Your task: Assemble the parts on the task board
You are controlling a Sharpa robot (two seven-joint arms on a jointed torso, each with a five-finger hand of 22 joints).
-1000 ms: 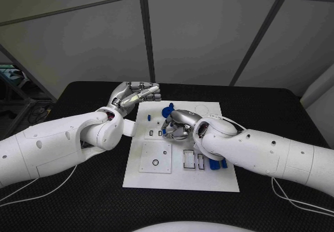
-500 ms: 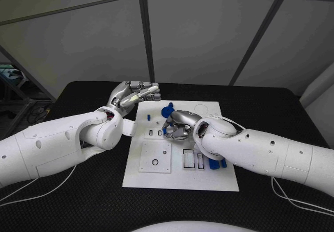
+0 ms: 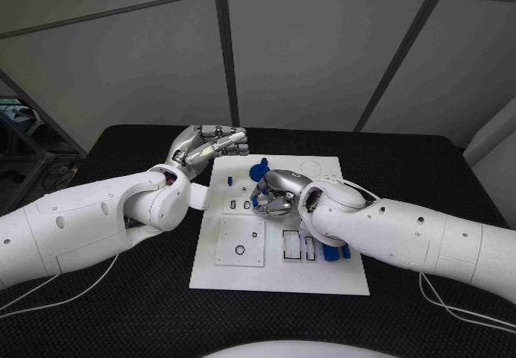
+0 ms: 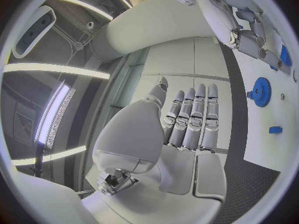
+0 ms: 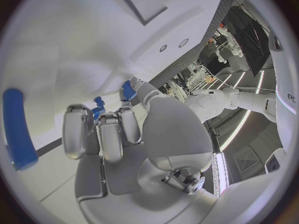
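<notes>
The white task board (image 3: 282, 277) lies in the middle of the black table. My right hand (image 3: 274, 195) is curled over the board's middle, and its fingertips (image 5: 122, 115) pinch a small blue part (image 5: 127, 90) above the board. A blue gear (image 3: 256, 173) stands just beyond that hand, also visible as the gear (image 4: 260, 91) from the left wrist. My left hand (image 3: 211, 145) hovers over the board's far left corner. Its fingers (image 4: 190, 114) lie side by side and hold nothing.
Two blue pieces (image 3: 336, 253) lie beside the rectangular slots at the board's near right. A small blue peg (image 3: 263, 162) stands near the far edge. A square plate (image 3: 241, 242) with holes sits on the near left. Black table surrounds the board.
</notes>
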